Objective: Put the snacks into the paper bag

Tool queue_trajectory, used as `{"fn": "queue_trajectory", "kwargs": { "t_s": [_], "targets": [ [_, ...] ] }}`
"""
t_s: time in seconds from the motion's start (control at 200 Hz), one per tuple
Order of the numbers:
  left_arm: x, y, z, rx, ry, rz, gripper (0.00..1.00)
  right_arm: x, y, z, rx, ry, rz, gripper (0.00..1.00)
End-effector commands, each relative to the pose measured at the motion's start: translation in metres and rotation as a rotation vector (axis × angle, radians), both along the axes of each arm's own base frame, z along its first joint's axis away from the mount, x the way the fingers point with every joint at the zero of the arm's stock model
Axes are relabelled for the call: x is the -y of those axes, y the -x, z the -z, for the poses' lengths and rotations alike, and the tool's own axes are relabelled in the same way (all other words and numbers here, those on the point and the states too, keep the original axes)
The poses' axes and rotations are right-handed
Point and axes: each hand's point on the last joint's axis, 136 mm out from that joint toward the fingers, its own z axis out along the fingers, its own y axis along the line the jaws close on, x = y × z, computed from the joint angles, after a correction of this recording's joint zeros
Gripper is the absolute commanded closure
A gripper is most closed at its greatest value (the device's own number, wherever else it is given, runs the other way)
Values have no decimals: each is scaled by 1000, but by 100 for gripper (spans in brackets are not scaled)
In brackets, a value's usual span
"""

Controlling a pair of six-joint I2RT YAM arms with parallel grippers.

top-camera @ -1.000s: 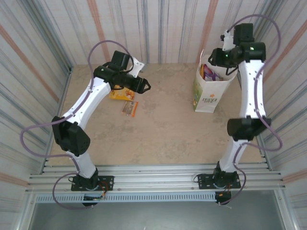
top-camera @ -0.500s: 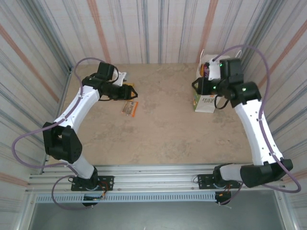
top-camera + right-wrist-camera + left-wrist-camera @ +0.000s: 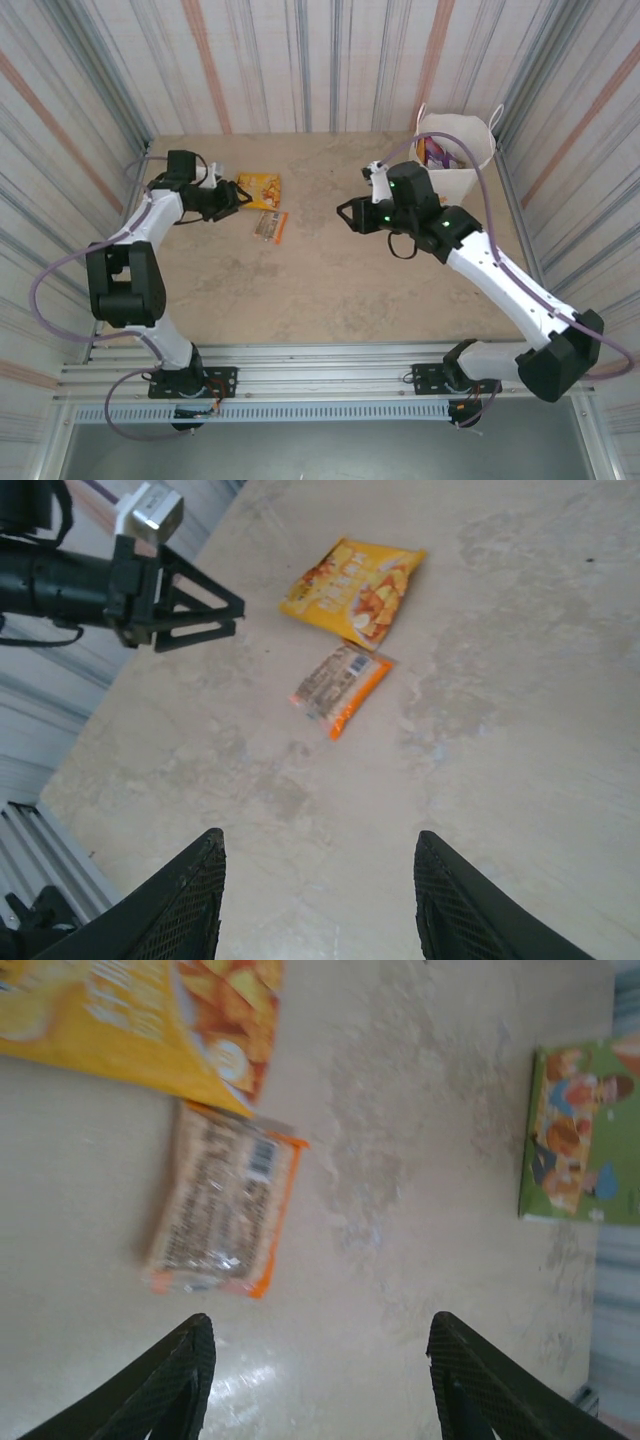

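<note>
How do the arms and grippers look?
The left arm and right arm have white links, black joints and a looping lilac cable each. The right one shows green lights. The left gripper and right gripper have black, finely textured fingers.

The top camera looked down from behind the arm bases over the surface [image 3: 330,290]. The left wrist camera sat low and close, with what was probably the paper bag [image 3: 575,1135] at the right edge of its view; the right wrist camera, higher, faced left. All shared the yellow-orange packet [image 3: 260,188] and brown-orange bar [image 3: 271,226].

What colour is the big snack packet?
The packet is yellow and orange; clearest in the right wrist view.
</note>
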Motion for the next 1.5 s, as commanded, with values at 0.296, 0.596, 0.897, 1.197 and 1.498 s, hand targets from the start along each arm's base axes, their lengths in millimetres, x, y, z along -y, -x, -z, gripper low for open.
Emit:
{"fn": "queue_trajectory", "kwargs": {
  "t_s": [0.296, 0.596, 0.897, 1.197, 1.498],
  "targets": [
    [-45, -69, 47, -62, -30, -149, 40, -70, -31, 27, -32, -42, -75, 47],
    [-57, -95, 81, -124, -75, -171, 39, -97, -49, 44, -64, -23, -143, 47],
    [-59, -110, 98, -151, -88, -168, 39, -108, -68, 54, -107, -45, -175, 47],
    [-58, -111, 102, -159, -81, -158, 40, -107, -79, 59, -131, -63, -179, 48],
    [-53, -103, 53, -64, -63, -139, 39, -105, -78, 57, -135, -67, -180, 48]
  ]
}}
